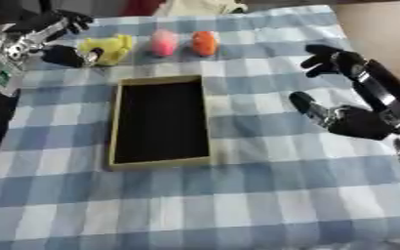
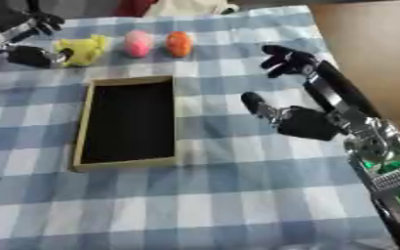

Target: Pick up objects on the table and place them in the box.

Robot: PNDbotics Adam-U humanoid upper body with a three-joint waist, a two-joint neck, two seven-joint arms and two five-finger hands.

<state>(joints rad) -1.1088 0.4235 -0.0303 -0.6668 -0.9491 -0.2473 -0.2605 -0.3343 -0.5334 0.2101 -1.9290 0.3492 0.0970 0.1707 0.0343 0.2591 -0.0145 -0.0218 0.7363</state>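
- First pick in hand, as I judge it: my left hand (image 1: 54, 41) sits at the far left of the table, fingers spread round the yellow object (image 1: 110, 49), thumb tip touching or just beside its near edge. I cannot tell if it is gripped yet; the fingers look open, not curled round it.
- Right hand (image 2: 310, 114) hovers idle above the cloth, right of the box (image 1: 161, 122), fingers straight and spread, holding nothing.
- The box lies mid-table, empty, none of the objects in it yet.
- Pink object (image 1: 162, 42) and orange object (image 1: 204, 43) stand in a row right of the yellow one, apart from each other.
- Next move calls for closing on the yellow piece, lifting it, and carrying it toward me to the box.
- Materials: yellow thing lumpy, soft-looking; pink and orange rounded, egg-like. Box shallow, rectangular, tan rim, black inside. Blue-and-white checked tablecloth (image 1: 263, 195), lightly wrinkled.
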